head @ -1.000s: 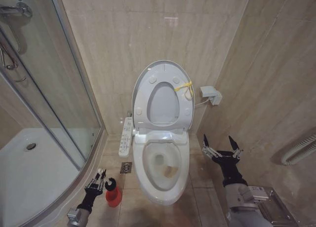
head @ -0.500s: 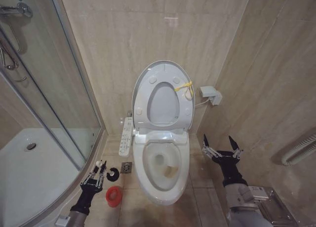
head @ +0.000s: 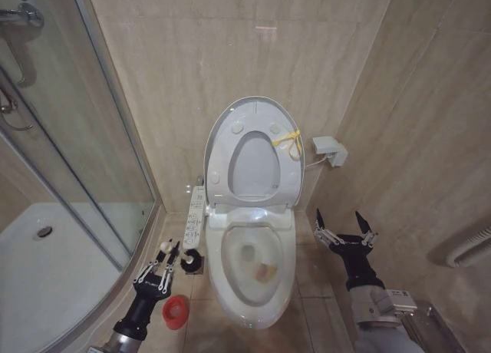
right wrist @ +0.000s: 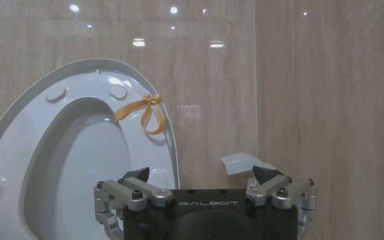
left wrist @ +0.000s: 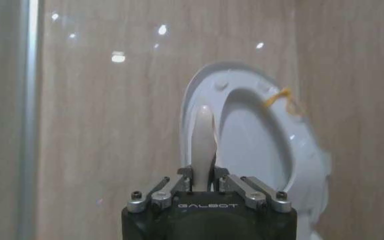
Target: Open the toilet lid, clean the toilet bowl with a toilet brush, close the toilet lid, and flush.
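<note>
The toilet lid (head: 253,160) stands raised against the wall with the ring seat (head: 230,130) in front of it and a yellow tie (head: 288,136) at its edge. Below lies the open toilet bowl (head: 247,288). My left gripper (head: 169,253) hovers left of the bowl, shut on the toilet brush, whose dark head (head: 190,258) hangs above the floor. In the left wrist view the white handle (left wrist: 204,132) sticks out between the closed fingers of the left gripper (left wrist: 203,175). The red cup (head: 175,312) stands on the floor beneath. My right gripper (head: 344,229) (right wrist: 200,175) waits open, right of the bowl.
A white button panel (head: 196,211) runs along the bowl's left side. The shower tray (head: 46,268) and its glass door (head: 84,153) close off the left. A small white box (head: 326,148) is fixed to the wall on the right. A brownish bit (head: 265,271) lies in the bowl.
My left gripper has lifted the brush out of the red cup and carried it up and toward the bowl. The camera shifted slightly. The right arm has stayed put.
</note>
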Controlling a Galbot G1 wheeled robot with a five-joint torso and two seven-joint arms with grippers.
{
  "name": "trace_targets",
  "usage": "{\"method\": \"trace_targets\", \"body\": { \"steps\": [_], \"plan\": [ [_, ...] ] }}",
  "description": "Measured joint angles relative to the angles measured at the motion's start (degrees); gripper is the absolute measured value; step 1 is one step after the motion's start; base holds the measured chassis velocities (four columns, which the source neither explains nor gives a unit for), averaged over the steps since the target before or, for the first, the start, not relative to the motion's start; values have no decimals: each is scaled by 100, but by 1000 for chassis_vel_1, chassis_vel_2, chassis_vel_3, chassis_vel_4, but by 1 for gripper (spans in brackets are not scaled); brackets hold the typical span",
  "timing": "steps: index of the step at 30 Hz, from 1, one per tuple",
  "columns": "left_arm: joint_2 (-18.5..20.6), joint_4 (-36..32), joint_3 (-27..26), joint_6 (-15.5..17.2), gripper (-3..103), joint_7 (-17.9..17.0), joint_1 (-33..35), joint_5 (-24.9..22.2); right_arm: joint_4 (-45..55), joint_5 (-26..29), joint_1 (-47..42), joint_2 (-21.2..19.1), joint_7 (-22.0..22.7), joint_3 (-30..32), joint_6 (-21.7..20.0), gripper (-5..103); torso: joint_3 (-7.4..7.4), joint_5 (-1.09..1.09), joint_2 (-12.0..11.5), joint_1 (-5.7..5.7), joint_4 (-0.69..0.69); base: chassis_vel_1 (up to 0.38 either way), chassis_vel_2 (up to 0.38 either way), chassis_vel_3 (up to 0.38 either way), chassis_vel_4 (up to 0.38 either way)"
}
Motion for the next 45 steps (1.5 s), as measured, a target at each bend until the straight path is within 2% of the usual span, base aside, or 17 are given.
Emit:
{"method": "trace_targets", "body": {
  "steps": [4, 7, 13, 21, 25, 26, 32, 37, 40, 42, 45],
  "plan": [
    [140, -185, 166, 58, 19, 190, -150, -181, 0, 0, 0, 0, 0, 0, 0, 100, -1, 0, 0, -2, 0, -3, 13, 2, -1],
    [322, -275, 382, 140, 19, 416, -400, -494, 0, 0, -1, 0, 0, 0, 0, 100, -1, 0, 1, -3, -1, 0, 0, 0, 0],
    [601, -158, 671, 214, 19, 803, -848, -902, 0, 0, 0, 0, 0, 0, 0, 100, -1, 0, 1, -3, 0, 0, 0, 0, 0],
    [1148, 683, 1170, 227, 19, 1105, -1681, -1402, 0, 0, 0, 0, 0, 0, 0, 100, -1, -1, 0, -2, 0, 0, 0, 0, 0],
    [1312, 1167, 1577, 169, 19, 1283, -2130, -1605, 0, 0, -1, 0, 0, 0, 0, 100, -1, -1, 0, -3, 0, 0, 0, 0, 0],
    [1364, 1415, 1812, 130, 19, 1333, -2354, -1650, 0, 0, 0, 0, 0, -1, 0, 100, -1, -1, 0, -2, -1, 0, 0, 0, 0],
    [1440, 2413, 2613, 20, 19, 1358, -3167, -1686, 0, 0, 0, 0, 0, 0, 0, 100, 0, -1, 0, -2, 1, 0, 0, 0, 0],
    [1408, 2907, 2968, 15, 19, 1338, -3710, -1682, 0, 0, 0, 0, 0, 0, 0, 100, 0, -1, 0, -2, 1, 0, 0, 0, 0],
    [1354, 3198, 3299, 146, 19, 1208, -4210, -1666, 0, 0, 0, 0, 0, 0, 0, 100, -1, 1, 0, -2, -1, 0, 0, 0, 0],
    [1341, 3229, 3327, 156, 19, 1195, -4256, -1662, 0, 0, 0, 0, 0, 0, 0, 100, -1, 1, 0, -2, -1, 0, 0, 0, 0],
    [1088, 3687, 3653, 222, 19, 1013, -4748, -1486, 0, 0, 0, 0, 0, 0, 0, 100, -1, 1, 0, -2, 0, 0, 0, 0, 0]
  ]
}}
